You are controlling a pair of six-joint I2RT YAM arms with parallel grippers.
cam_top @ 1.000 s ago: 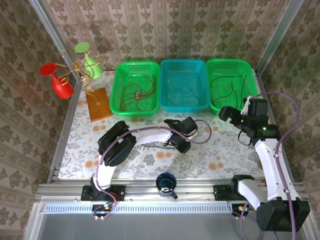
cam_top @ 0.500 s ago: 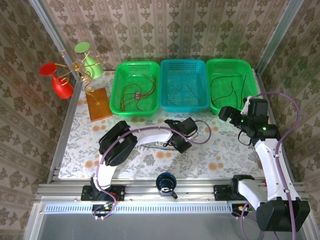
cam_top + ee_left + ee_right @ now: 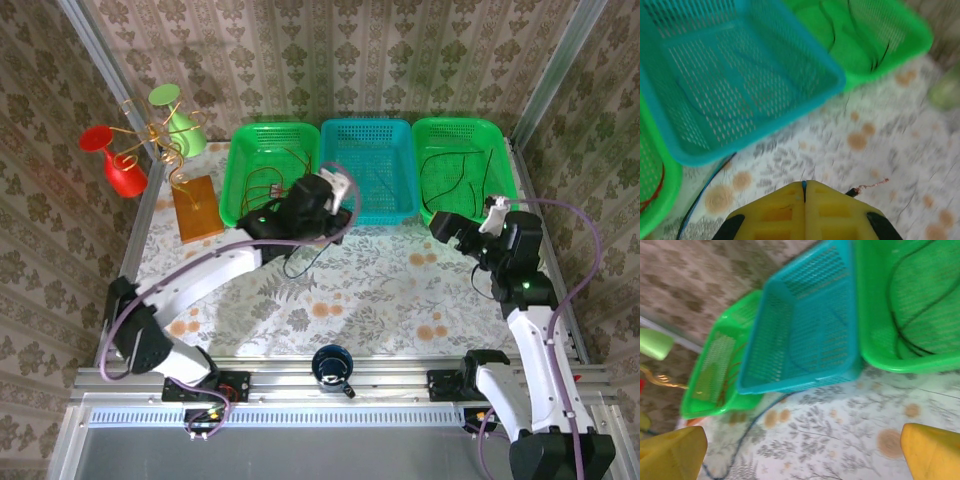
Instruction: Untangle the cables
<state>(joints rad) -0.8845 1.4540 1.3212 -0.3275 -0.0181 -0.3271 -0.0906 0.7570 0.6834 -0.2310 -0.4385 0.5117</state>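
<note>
My left gripper (image 3: 338, 187) hovers at the front left corner of the blue basket (image 3: 368, 214). Its yellow fingers (image 3: 835, 205) are shut on a dark blue cable (image 3: 803, 185). That cable trails down to the table (image 3: 296, 262) and lies along the floral cloth (image 3: 740, 440). A black cable end with frayed copper (image 3: 865, 189) pokes out beside the fingers. Red cables (image 3: 275, 190) lie in the left green basket (image 3: 232, 185). Black cables (image 3: 455, 170) loop in the right green basket (image 3: 505, 160). My right gripper (image 3: 447, 226) stands open, with nothing between its fingers (image 3: 930, 450), in front of that basket.
A gold wire stand with red and green cups (image 3: 150, 140) on a wooden base (image 3: 197, 207) stands at the back left. A dark blue cup (image 3: 330, 365) sits at the near edge. The three baskets line the back of the table.
The left arm has swung from the middle of the table up to the blue basket's corner, pulling the blue cable along. The right gripper has shifted slightly left.
</note>
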